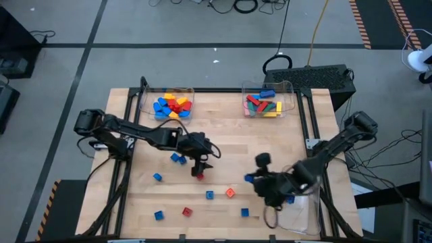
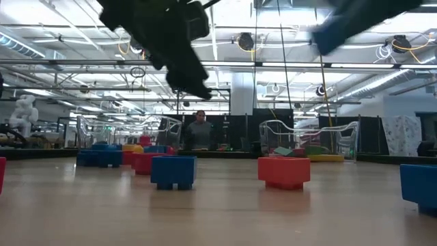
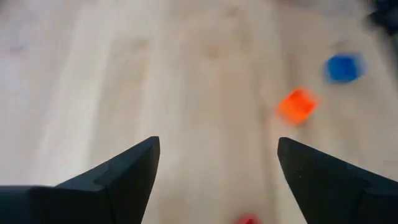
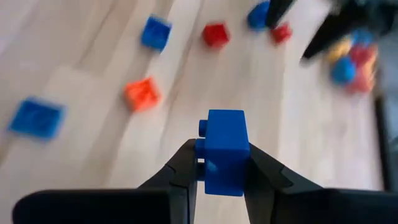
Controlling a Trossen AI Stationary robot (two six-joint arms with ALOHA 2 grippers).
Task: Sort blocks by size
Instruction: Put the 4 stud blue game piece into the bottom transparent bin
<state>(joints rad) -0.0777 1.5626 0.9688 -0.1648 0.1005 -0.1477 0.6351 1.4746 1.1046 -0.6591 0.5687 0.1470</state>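
Right claw [image 4: 222, 171] around blue brick [image 4: 225, 149]

At the table's [image 1: 223, 145] upper edge in your high view, two trays sit side by side, the left tray [image 1: 169, 102] and the right tray [image 1: 271, 101], each with blocks in it. Loose blocks [image 1: 209, 194] lie scattered along the lower part of the table, between the two arms. A third tray [image 1: 302, 210] sits at the lower right corner.
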